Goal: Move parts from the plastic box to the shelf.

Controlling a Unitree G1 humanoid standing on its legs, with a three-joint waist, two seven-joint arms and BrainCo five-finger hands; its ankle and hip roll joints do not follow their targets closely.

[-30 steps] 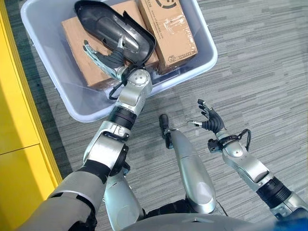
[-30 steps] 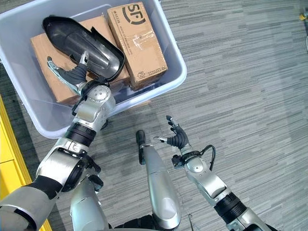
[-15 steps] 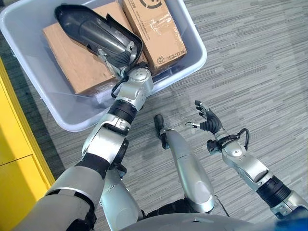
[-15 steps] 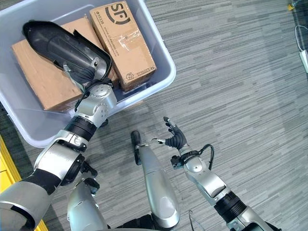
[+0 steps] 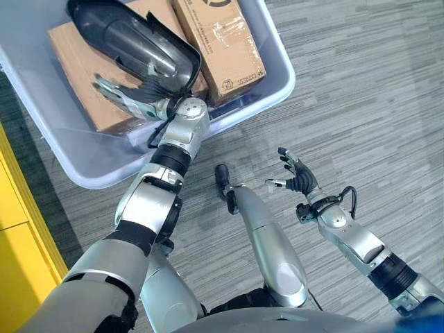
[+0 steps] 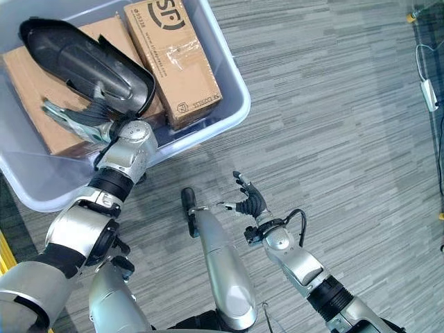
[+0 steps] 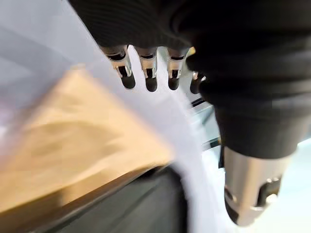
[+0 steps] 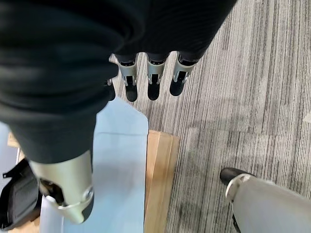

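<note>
A pale grey plastic box [image 5: 76, 166] stands on the floor at the upper left. In it, a black shell-shaped part [image 5: 132, 41] lies across a flat cardboard box [image 5: 73, 66], beside a second cardboard box [image 5: 222, 38]. My left hand [image 5: 135, 97] is inside the plastic box, open, with its fingers [image 7: 146, 73] stretched straight over the flat cardboard box just under the part's lower edge. It grips nothing. My right hand [image 5: 295, 179] hovers open over the carpet, well clear of the plastic box, its fingers [image 8: 148, 82] relaxed.
A yellow shelf unit [image 5: 17, 229] runs along the left edge. Grey striped carpet [image 5: 374, 104] lies open to the right. A wooden board [image 8: 158, 179] shows under the plastic box's corner. A white cable [image 6: 424, 90] lies at the far right.
The camera has shifted. My left hand drew back from the black part's rim and now lies with fingers spread along the cardboard beneath it. The right hand has hardly moved.
</note>
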